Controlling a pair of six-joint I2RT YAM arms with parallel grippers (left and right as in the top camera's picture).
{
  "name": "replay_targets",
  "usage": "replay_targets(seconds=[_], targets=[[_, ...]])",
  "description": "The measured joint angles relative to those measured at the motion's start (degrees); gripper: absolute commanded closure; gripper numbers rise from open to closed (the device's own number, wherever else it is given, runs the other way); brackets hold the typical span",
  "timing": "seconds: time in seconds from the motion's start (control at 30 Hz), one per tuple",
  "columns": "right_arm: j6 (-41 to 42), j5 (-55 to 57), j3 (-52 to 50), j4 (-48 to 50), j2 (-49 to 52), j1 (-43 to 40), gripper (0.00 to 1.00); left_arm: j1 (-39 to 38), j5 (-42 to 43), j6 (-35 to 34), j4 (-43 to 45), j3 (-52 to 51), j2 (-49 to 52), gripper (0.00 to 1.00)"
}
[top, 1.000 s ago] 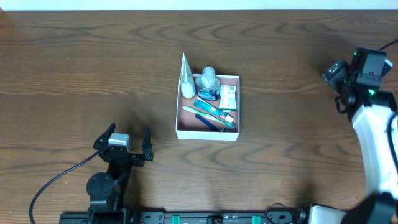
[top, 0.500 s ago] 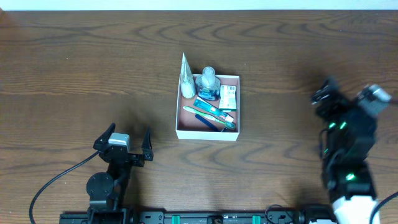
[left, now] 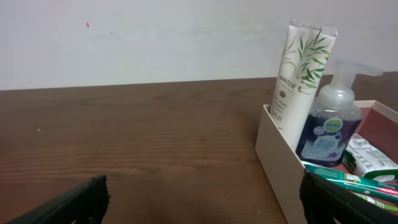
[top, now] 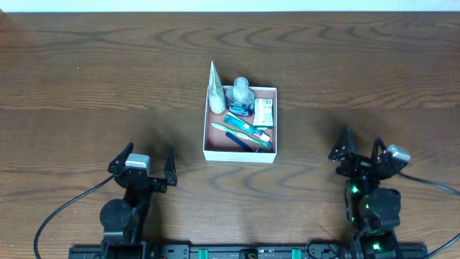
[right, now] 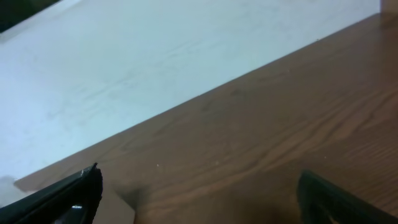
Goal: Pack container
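Note:
The container (top: 208, 137) is a square white-walled box with a reddish floor at the table's middle. It holds a white tube (top: 215, 90), a clear pump bottle (top: 240, 92), a green-and-white packet (top: 264, 112) and toothbrushes (top: 244, 131). In the left wrist view the container (left: 277, 149) is at the right with the tube (left: 300, 68) and bottle (left: 329, 118) standing in it. My left gripper (top: 147, 164) is open and empty, left of and in front of the container. My right gripper (top: 359, 147) is open and empty, at the front right.
The dark wooden table (top: 86, 79) runs to a white wall at the back. A black cable (top: 61, 212) loops from the left arm's base at the front. The right wrist view shows table, wall and the container's edge at the lower left.
My right arm has swung from the far right edge down and inward to the front right of the table. The left arm and the container's contents have not moved.

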Motion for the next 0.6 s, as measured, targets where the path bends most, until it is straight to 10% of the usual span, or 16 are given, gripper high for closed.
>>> replay_targets(seconds=[0.6], targets=[[-13.1, -7.2, -1.9, -15.4, -10.7, -0.2, 0.01, 0.0, 0.0, 0.0, 0.0, 0.0, 0.0, 0.02]])
